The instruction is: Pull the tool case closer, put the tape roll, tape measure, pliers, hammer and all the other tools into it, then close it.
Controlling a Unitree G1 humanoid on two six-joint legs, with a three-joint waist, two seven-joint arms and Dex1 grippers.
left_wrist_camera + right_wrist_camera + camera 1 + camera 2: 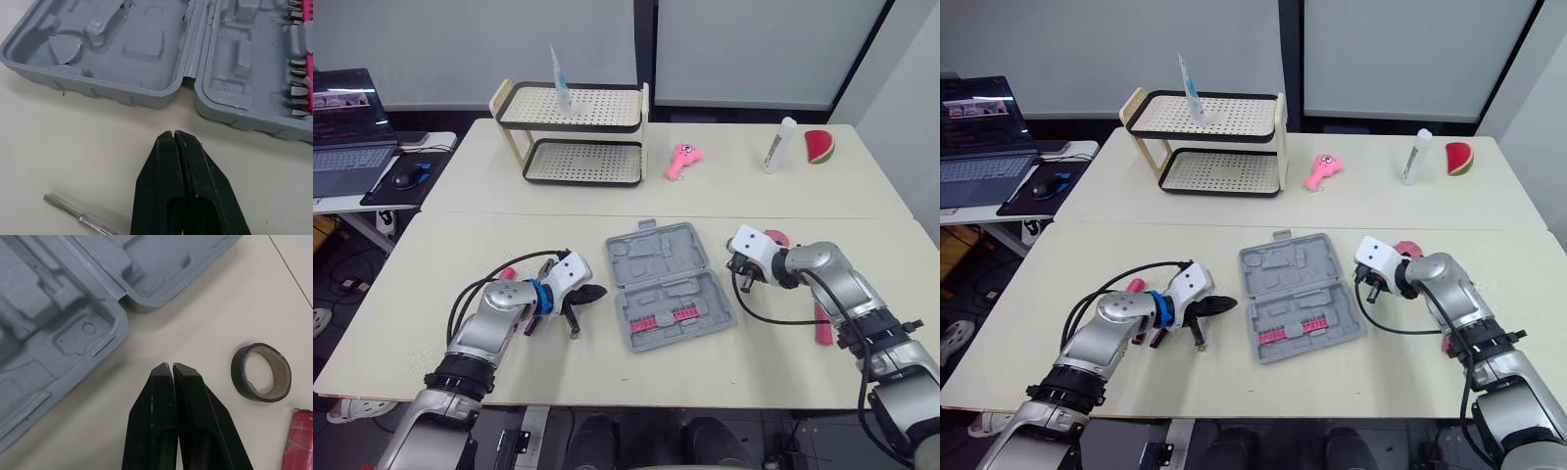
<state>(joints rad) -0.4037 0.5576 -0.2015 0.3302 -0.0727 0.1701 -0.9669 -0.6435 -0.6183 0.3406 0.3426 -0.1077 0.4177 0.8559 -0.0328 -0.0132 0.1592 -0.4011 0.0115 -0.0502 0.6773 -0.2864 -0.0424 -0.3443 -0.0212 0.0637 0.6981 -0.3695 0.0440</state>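
Illumination is bright, even and diffuse, from overhead. The table point(607, 377) carries faint, soft-edged shadows along the tool case point(671, 284) rim, beneath the two-tier rack point(597, 108) and under the left end effector point(595, 292).

The tool case point(666, 284) is moulded grey plastic, matt, with a slightly grainy skin and small scuffs along its hinge ridge. In its near half, bare metal bits point(296, 91) sit in a pink plastic strip. The tape roll point(261, 373) is dull black outside, with a brown core (cardboard by the look of it). The fingers of the left claw point(174, 133) and right claw point(170, 365) are smooth black plastic with a faint sheen. A screwdriver point(73, 213) shows a grey metal shaft with a clear, glossy part along it. The counter point(509, 186) is smooth, matt cream. The rack point(607, 108) on the far side has perforated cream trays with black rims.
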